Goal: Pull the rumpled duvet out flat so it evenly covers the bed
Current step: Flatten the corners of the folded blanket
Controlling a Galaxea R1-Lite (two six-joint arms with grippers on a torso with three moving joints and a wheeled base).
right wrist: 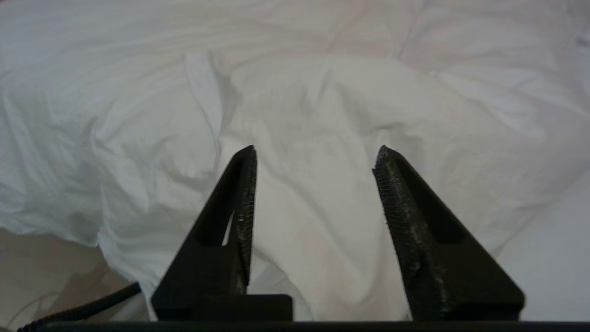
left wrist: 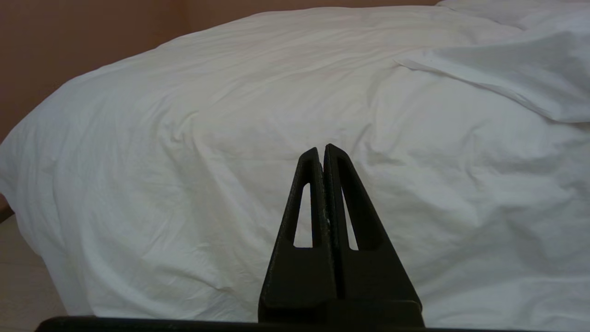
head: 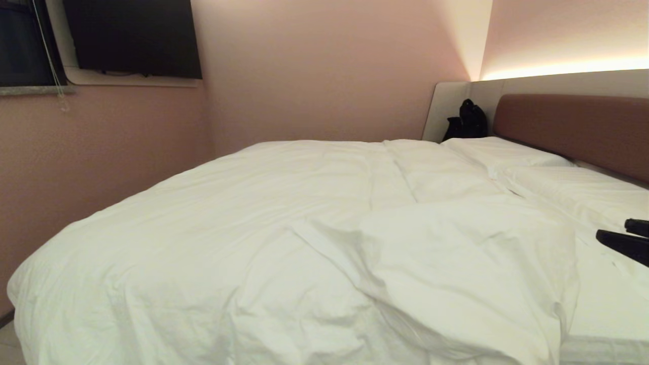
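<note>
Duvet (head: 284, 238): spread over most of the bed, wrinkled, with a thick fold bunched up near the near right corner; its near hem is cut off by the bottom of the head view.
Bed (head: 613, 299): a strip of bare sheet shows along the right side beside the duvet's edge; the base is hidden under the bedding.
Pillows (head: 507, 152): at the head end against the headboard (head: 573, 126), the nearer one partly cut off at the right.
Right end effector (right wrist: 315, 159): fingers spread apart, nothing between them, above the bunched fold near the bed's near right corner; in the head view only dark fingertips show at the right edge.
Left end effector (left wrist: 322, 150): fingers pressed together, empty, pointing at the duvet's near side; not in the head view.
Dark object (head: 466, 121): in the far corner by the headboard, hard to make out.
</note>
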